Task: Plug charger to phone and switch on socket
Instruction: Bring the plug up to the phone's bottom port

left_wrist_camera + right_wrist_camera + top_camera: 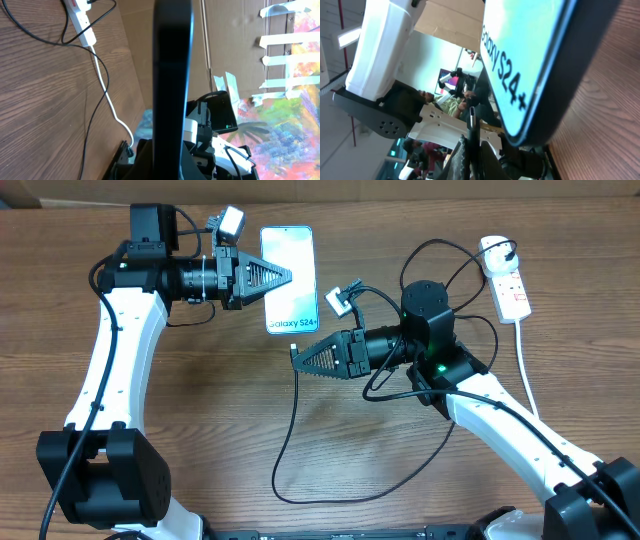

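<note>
gripping the phone point(292, 255) by its left long edge, the left gripper point(285, 277) had its jaws pinched shut across the slim body, so the left wrist view showed the handset edge-on as a dark upright bar. the phone faced the overhead camera at the far middle of the table point(220, 430), its light blue screen showing the "galaxy s24+" text at the end nearer the robot. the right gripper point(297, 358) sat just beside that end, its jaws closed narrowly on the charger point(297, 395) close behind the small plug tip point(471, 116), which stuck out past the fingers toward the phone. whether the tip touched the port could not be told. from the gripper the thin black cable ran down the table and curved in a wide loop toward the right arm, where its course was hard to follow. the socket point(510, 285) lay well apart at the far right, with a black plug point(498, 250) at its far end and the thick white cord point(527, 370) trailing from its near end. its switch position could not be read.
</note>
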`<state>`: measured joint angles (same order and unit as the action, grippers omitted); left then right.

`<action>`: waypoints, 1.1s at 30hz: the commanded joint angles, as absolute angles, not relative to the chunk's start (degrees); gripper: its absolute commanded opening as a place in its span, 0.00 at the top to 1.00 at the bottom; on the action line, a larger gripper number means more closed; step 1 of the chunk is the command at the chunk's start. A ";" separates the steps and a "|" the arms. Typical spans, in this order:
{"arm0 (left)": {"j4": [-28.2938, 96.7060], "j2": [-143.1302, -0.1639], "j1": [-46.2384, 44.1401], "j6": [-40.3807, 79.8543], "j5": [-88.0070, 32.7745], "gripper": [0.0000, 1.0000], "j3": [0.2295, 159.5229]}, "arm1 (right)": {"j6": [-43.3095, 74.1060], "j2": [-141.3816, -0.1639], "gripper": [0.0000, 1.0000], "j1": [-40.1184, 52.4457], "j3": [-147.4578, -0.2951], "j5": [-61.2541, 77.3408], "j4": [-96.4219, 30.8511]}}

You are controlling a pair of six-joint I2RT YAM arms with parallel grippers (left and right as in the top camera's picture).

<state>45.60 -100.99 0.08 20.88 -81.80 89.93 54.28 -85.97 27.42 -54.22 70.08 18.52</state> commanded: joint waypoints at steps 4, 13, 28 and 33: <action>45.41 -100.77 0.03 21.06 -83.96 0.96 90.06 | 55.75 -85.19 0.96 27.24 -55.24 69.45 18.59; 46.04 -100.77 0.01 21.52 -85.19 0.96 90.06 | 55.77 -85.19 0.96 27.24 -55.24 67.33 18.59; 46.92 -100.77 0.01 21.89 -85.82 0.96 90.06 | 57.06 -85.19 0.96 27.24 -55.24 66.41 18.61; 46.89 -100.77 0.01 21.89 -86.11 0.96 90.06 | 57.49 -85.19 0.96 27.24 -55.24 66.00 18.65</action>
